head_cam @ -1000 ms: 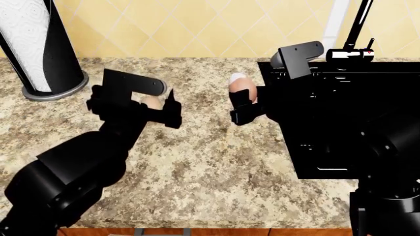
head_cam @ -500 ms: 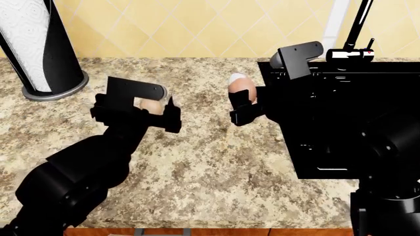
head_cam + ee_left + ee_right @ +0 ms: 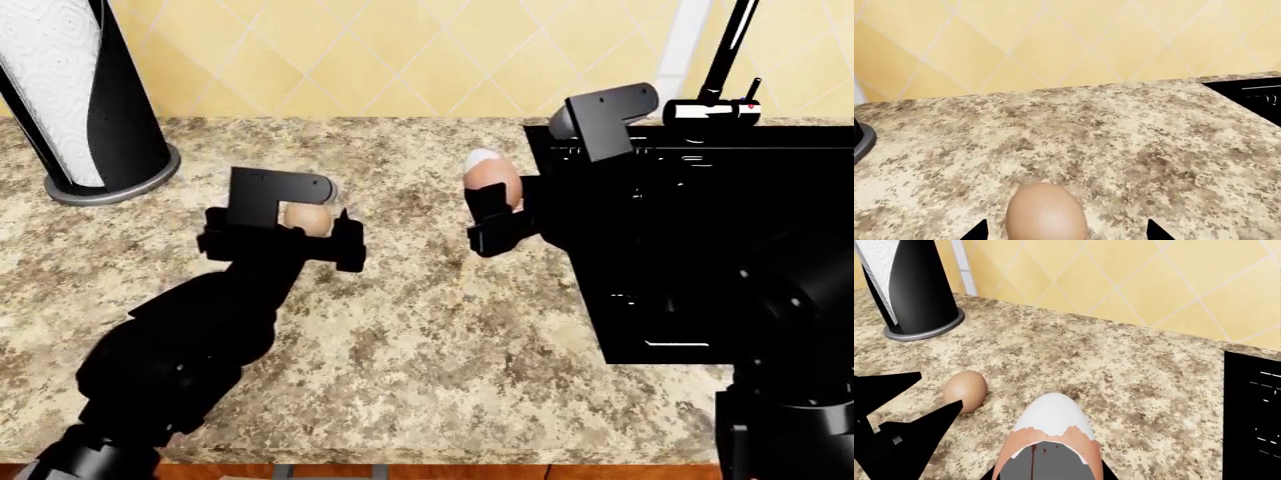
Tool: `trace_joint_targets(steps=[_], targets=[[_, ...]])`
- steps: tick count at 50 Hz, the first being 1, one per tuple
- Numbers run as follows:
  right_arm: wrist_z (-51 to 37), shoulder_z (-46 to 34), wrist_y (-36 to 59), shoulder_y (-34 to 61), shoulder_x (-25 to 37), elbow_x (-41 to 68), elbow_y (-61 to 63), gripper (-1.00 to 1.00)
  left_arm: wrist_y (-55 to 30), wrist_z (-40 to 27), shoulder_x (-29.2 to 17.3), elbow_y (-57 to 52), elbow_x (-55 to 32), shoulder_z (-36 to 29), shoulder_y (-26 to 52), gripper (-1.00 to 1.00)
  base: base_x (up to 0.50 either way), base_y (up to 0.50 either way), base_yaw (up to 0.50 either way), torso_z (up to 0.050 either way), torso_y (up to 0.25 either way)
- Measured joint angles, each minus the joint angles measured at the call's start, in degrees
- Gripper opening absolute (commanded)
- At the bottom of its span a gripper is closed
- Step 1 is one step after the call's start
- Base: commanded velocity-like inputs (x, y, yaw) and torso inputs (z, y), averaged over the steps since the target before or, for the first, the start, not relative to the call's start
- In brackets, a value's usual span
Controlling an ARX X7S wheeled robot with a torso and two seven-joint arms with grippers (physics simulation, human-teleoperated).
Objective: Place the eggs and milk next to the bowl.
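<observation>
Two eggs are in view, one on the speckled worktop [image 3: 441,330] and one held up above it, to the left of the black sink [image 3: 694,250]. My right fingers [image 3: 497,222] are clamped on one egg [image 3: 491,180], pinkish-brown with a white top, held upright just beside the sink's left edge; in the right wrist view it [image 3: 1052,437] fills the lower middle. My left fingers [image 3: 283,240] stand apart with the other egg [image 3: 308,216] between them, farther from the sink; the left wrist view shows this tan egg [image 3: 1046,212] lying on the worktop, with a finger tip [image 3: 1155,231] well clear of it on each side. The paper-towel stand [image 3: 83,100] is at the back, far left of the sink, by the yellow tiled wall [image 3: 374,55]
</observation>
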State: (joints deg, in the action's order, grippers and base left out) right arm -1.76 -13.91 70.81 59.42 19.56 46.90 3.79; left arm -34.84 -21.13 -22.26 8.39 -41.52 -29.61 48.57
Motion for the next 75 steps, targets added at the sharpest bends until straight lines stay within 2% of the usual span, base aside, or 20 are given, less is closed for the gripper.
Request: trace_joint_targets(steps=[31,46,47,53,60,75], targets=[[-0.6,0.0,-0.1,-0.4,0.8,1.1,0.5,-1.0,6.5,5.3,6.2,21.8,4.2,-1.3,6.3,1.0,0.0,0.0,0.0,0.0,0.0],[-1.0,0.2,0.0,-0.6,1.3,1.7,1.0,-1.0,12.5,9.7,11.3,40.6,7.2,-2.2,13.0,1.0,0.0,0.0,0.0,0.0,0.0],[-1.0,0.2,0.0,-0.6,1.3,1.8,1.1,-1.0,13.0,10.0,11.7,41.9,7.4,-2.3,13.4,-1.0,0.0,0.0,0.0,0.0,0.0],[-1.1,0.3,-0.1,-0.6,1.4,2.0,1.2,-1.0,15.1,10.5,13.0,46.9,8.9,-2.7,15.2,-1.0,0.0,0.0,0.0,0.0,0.0],[-1.5,0.6,0.0,-0.7,1.5,2.4,1.6,-1.0,14.4,9.3,12.4,44.8,9.4,-2.9,14.6,-1.0,0.0,0.0,0.0,0.0,0.0],[-2.9,1.3,-1.3,-1.5,2.1,2.4,3.5,-1.0,8.5,2.8,6.3,21.3,7.0,-2.3,9.4,-1.0,0.0,0.0,0.0,0.0,0.0]])
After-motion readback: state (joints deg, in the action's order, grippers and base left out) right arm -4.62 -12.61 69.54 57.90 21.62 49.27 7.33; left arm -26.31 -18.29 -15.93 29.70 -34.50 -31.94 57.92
